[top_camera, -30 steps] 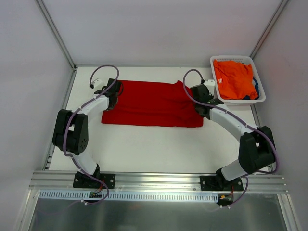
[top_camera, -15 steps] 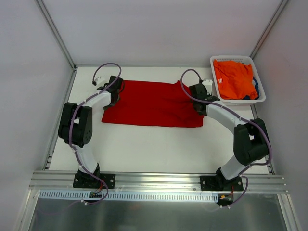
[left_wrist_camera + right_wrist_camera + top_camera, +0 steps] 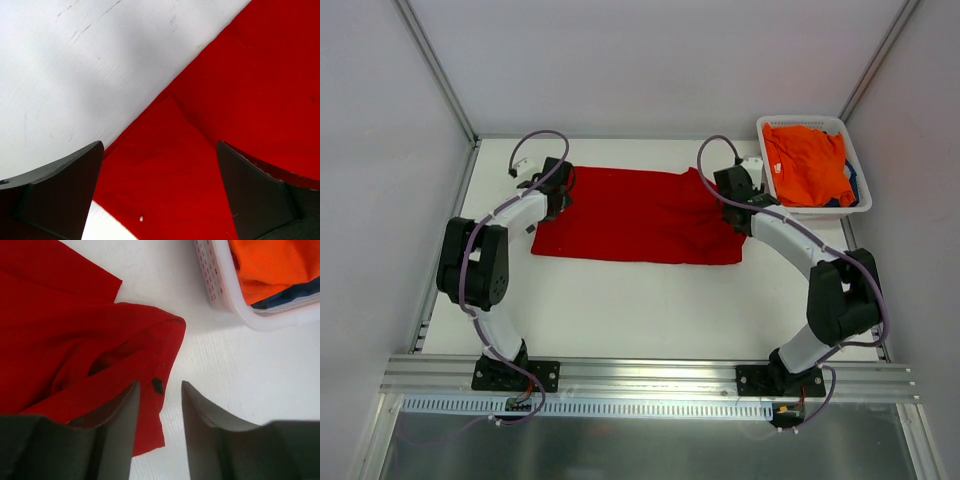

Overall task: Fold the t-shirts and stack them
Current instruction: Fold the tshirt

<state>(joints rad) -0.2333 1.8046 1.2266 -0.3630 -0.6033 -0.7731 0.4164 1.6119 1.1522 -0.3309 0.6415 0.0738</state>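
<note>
Release at both ends since a second ago. Now: left gripper (image 3: 160, 150) with jaws wide apart over left end of red t-shirt (image 3: 640, 215), cloth loose beneath; right gripper (image 3: 160, 387) parted, empty, beside right sleeve hem. Red t-shirt flat along far edge of table (image 3: 640, 300), unmoved. Orange t-shirt (image 3: 805, 165) in basket (image 3: 800, 121) at far right corner, dark blue t-shirt (image 3: 295, 295) under it.

The dark blue t-shirt (image 3: 295, 294) lies mostly buried under the orange t-shirt (image 3: 805, 165) in the white basket (image 3: 215, 277); only its edge shows.
</note>
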